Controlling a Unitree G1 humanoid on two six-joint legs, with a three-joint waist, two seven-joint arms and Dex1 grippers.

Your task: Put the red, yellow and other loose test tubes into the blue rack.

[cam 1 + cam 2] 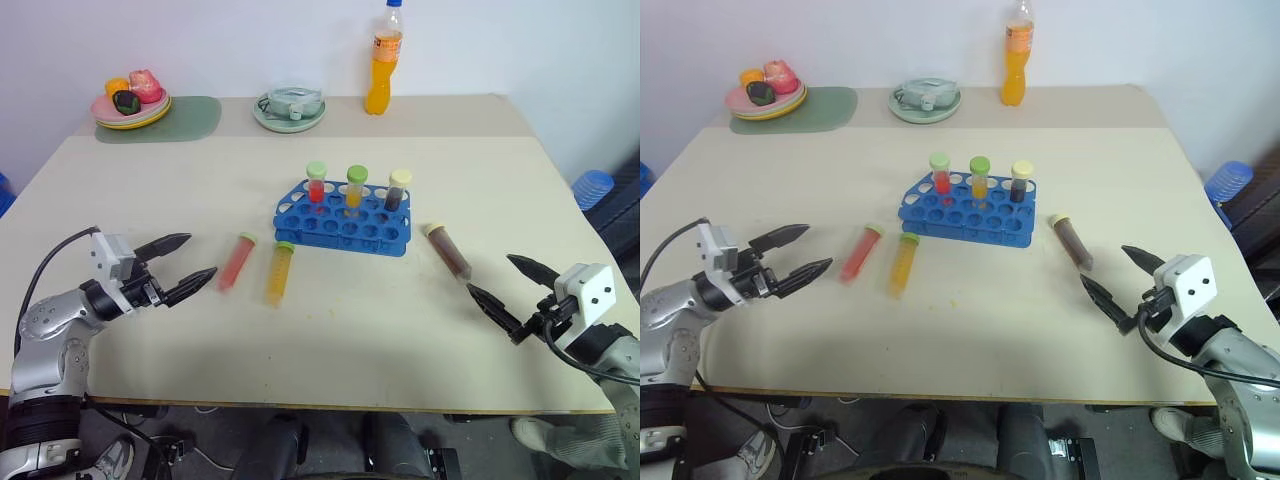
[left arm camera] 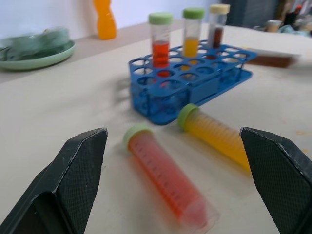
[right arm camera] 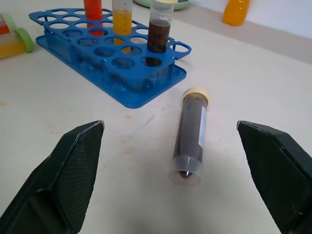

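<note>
Lying loose on the table [image 1: 150, 200]: red tube [image 1: 237, 261] and yellow-orange tube [image 1: 279, 273] side by side just left of the blue rack [image 1: 343, 221], green caps toward it; dark brown tube [image 1: 447, 250] with pale cap just right of the rack. Standing upright in the rack's far row: three more capped tubes [image 1: 356, 186], red, yellow and brown. Left gripper [image 1: 187, 264] hovering near the red tube, fingers spread wide, empty. Right gripper [image 1: 508, 281] near the brown tube, fingers likewise wide apart, holding nothing. Orange bottle [image 1: 383, 60] at the far edge.
</note>
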